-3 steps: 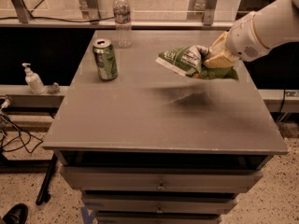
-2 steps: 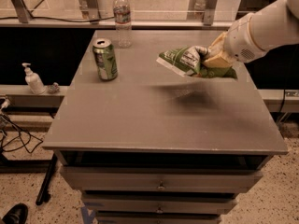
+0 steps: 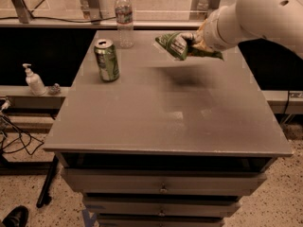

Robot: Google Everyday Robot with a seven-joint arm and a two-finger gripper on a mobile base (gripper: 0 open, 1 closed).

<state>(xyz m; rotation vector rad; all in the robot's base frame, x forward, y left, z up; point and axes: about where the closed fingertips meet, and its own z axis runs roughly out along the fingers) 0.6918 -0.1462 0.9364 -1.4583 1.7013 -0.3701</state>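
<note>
A green chip bag [image 3: 182, 46] hangs in the air above the far right part of the grey table [image 3: 170, 112], casting a shadow on the top below it. My gripper [image 3: 195, 42] comes in from the upper right on a thick white arm and is shut on the bag's right end. A green soda can [image 3: 107, 60] stands upright on the left side of the table. Behind it, at the table's back edge, stands a clear water bottle [image 3: 124, 19].
A white pump bottle [image 3: 34, 80] sits on a low ledge left of the table. Drawers [image 3: 163, 188] run below the table's front edge. Cables lie on the speckled floor at left, and a black shoe [image 3: 14, 217] shows at the bottom left corner.
The arm has carried the chip bag toward the back of the table. The can and the bottle have not moved.
</note>
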